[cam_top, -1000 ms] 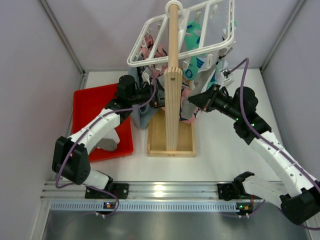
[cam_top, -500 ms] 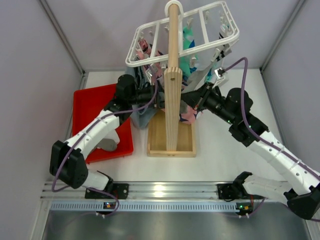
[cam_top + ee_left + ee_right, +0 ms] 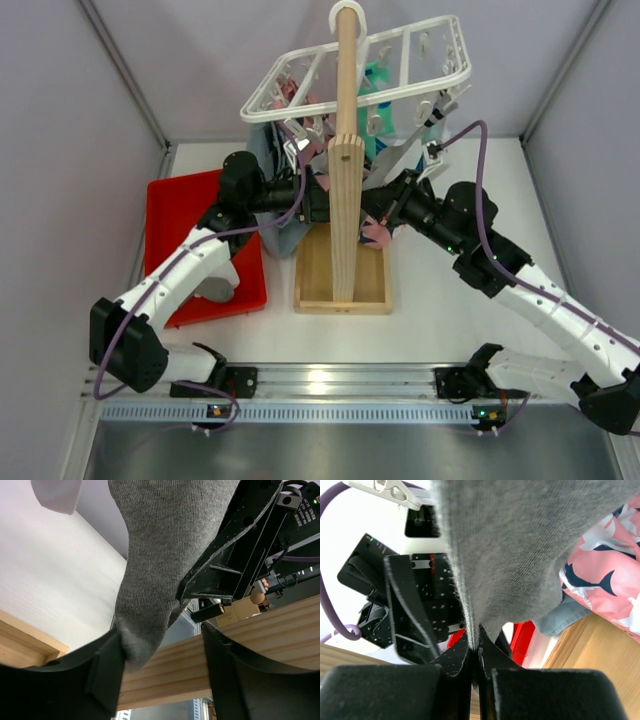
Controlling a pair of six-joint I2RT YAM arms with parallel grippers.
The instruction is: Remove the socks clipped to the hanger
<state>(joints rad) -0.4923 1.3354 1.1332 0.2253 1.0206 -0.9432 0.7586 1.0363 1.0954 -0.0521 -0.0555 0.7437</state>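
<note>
Right gripper [image 3: 475, 647]: jaws pinched together on a fold of the grey sock [image 3: 520, 555].
Left gripper [image 3: 162, 652]: jaws apart; the sock's toe hangs between them and touches one finger, not clamped.
Sock location: hanging under the hanger [image 3: 360, 70], just beside the wooden post [image 3: 346, 150]; its clip is not identifiable.
Step (judged): close the left gripper on the toe, then pull steadily downward, clear of the post, so the frame doesn't swing.
Materials: sock is a fine knit, soft and limp; hanger is a rigid white plastic grid; post is smooth pale wood; pink cloth [image 3: 605, 565] has a navy shark print.
</note>
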